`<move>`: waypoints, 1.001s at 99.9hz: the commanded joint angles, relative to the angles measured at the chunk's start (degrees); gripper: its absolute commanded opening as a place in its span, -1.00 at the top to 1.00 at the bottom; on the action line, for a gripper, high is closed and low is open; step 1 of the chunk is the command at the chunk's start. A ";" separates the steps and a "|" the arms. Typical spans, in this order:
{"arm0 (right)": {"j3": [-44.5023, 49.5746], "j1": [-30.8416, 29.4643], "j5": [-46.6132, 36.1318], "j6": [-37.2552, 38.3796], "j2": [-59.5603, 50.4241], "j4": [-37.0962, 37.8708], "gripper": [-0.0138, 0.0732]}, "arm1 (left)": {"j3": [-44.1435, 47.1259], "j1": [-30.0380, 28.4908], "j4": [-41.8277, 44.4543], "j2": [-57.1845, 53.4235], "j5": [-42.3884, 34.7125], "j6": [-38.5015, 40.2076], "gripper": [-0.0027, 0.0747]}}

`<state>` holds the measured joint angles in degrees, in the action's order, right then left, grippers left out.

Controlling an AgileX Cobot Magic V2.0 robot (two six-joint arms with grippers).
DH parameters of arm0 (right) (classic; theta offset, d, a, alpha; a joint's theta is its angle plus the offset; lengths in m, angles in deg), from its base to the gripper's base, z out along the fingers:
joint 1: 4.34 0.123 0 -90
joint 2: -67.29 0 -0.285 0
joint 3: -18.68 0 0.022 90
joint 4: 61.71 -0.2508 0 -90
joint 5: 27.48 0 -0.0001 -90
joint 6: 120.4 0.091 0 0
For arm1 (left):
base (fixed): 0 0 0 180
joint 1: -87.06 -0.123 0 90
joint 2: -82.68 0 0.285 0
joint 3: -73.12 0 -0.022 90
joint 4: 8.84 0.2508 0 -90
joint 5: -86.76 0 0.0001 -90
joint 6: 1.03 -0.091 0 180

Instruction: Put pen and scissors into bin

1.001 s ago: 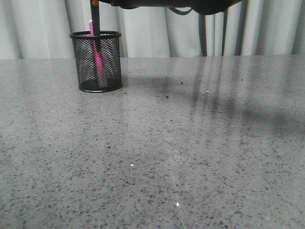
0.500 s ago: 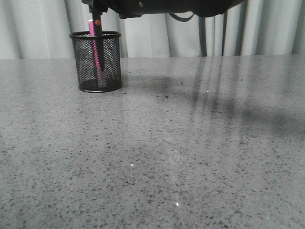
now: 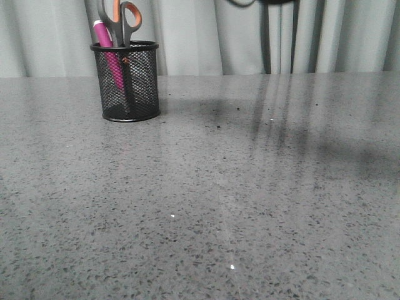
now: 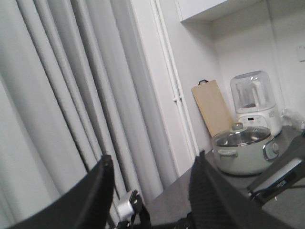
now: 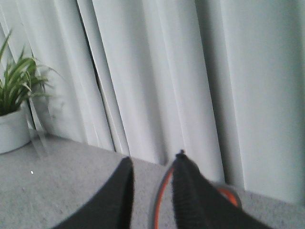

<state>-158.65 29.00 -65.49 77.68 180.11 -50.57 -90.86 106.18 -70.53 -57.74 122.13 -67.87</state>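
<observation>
The black mesh bin (image 3: 147, 81) stands at the far left of the table. Inside it leans the magenta pen (image 3: 102, 32), its top above the rim. The scissors (image 3: 122, 17) stand blades-down in the bin beside the pen, with the grey and orange handles sticking out. No gripper shows in the front view. My right gripper (image 5: 153, 157) is open, and a scissors handle (image 5: 163, 193) with its orange lining shows below the gap, untouched. My left gripper (image 4: 155, 156) is open and empty, facing curtains.
Grey speckled table (image 3: 219, 187) with curtains behind it. A potted plant (image 5: 14, 109) shows in the right wrist view. A pot (image 4: 243, 150), a blender (image 4: 255, 102) and a board (image 4: 212, 107) show in the left wrist view.
The scissors went down into the bin and were let go. The dark arm that held them has risen to the top edge of the front view. The pen now leans further left.
</observation>
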 commanded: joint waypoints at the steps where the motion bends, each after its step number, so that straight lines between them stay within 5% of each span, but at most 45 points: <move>1: -1.28 -0.26 -5.02 -0.29 -7.85 0.80 0.85 | -1.23 0.59 5.95 0.56 -2.08 7.88 0.55; 10: 1.12 -0.26 -1.20 -0.29 -15.29 3.35 0.84 | -0.97 0.59 18.68 0.10 -1.58 19.95 0.98; 39: 19.56 0.08 41.24 -0.29 -49.16 10.33 0.84 | 9.94 0.59 47.60 -8.69 -1.44 45.55 0.98; 67: 39.44 0.20 67.62 -1.42 -88.02 12.37 0.84 | 22.22 0.59 48.62 -18.07 -1.44 49.68 0.98; 100: 40.94 1.78 72.69 -6.01 -106.68 11.58 0.84 | 23.86 0.59 48.39 -18.19 -1.43 49.68 0.98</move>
<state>-116.70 30.64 10.54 74.16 75.59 -39.93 -65.56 106.18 -21.28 -76.65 125.10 -18.86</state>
